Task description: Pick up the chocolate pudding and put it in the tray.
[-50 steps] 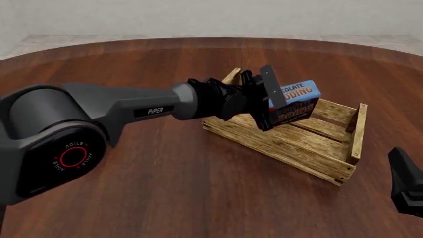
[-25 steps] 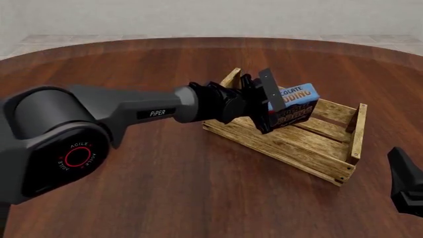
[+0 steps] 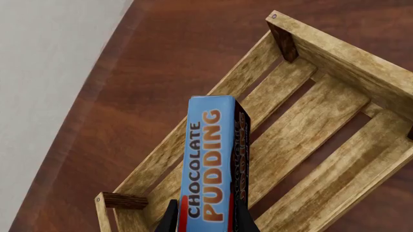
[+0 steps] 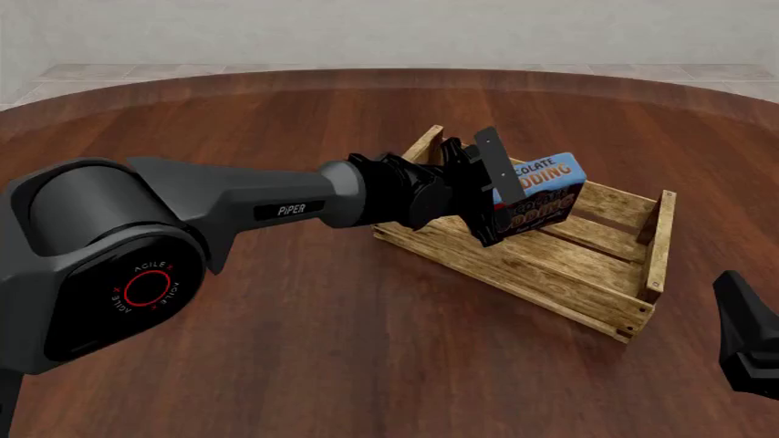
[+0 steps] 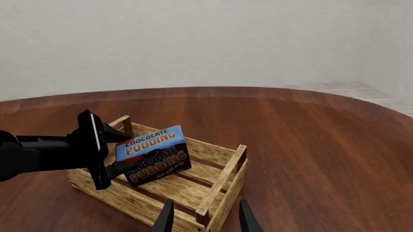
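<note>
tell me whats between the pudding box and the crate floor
Nothing: the chocolate pudding, held in the left gripper, hangs over the wooden crate's bare slats, clearest in the right wrist view.

In the front view the left hand covered the first letters on the chocolate pudding and part of the tray. The right hand was cut by the picture's edge there, and only its fingertips showed in its own wrist view, so its grip was unclear.

Left tool reaches forward, fingers clamped; right tool hangs back, parted.
</note>
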### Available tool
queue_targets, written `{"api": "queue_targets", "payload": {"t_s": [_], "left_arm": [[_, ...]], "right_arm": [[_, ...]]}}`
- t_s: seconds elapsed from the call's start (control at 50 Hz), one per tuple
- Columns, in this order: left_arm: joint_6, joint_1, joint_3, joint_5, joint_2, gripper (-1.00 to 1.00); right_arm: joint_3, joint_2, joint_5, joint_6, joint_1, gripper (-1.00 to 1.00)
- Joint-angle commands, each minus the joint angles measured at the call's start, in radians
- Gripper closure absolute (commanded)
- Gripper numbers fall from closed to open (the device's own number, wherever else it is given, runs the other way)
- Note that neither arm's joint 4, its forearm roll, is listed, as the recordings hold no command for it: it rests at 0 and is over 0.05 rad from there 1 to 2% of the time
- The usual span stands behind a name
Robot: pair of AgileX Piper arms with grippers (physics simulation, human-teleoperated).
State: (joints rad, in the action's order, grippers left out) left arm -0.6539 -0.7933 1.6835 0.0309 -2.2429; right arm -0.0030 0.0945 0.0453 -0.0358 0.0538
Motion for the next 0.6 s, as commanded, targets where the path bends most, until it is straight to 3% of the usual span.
{"api": "queue_targets", "payload": {"t_s": [0.02,0.38,0.4,0.6], "left_arm": [[-0.018,0.002,0.000,-0.007,-0.016,1.00],[-0.019,0.009,-0.001,-0.025,-0.024,1.00],[-0.022,0.008,-0.008,-0.024,-0.021,-1.00],[-0.056,0.017,-0.013,-0.037,-0.028,-1.00]], "right_arm": [[0.000,0.002,0.001,0.001,-0.001,-1.00],[0.000,0.010,0.006,0.003,0.001,-1.00],[0.000,0.011,0.006,0.003,0.001,-1.00],[0.000,0.013,0.007,0.004,0.001,-1.00]]}}
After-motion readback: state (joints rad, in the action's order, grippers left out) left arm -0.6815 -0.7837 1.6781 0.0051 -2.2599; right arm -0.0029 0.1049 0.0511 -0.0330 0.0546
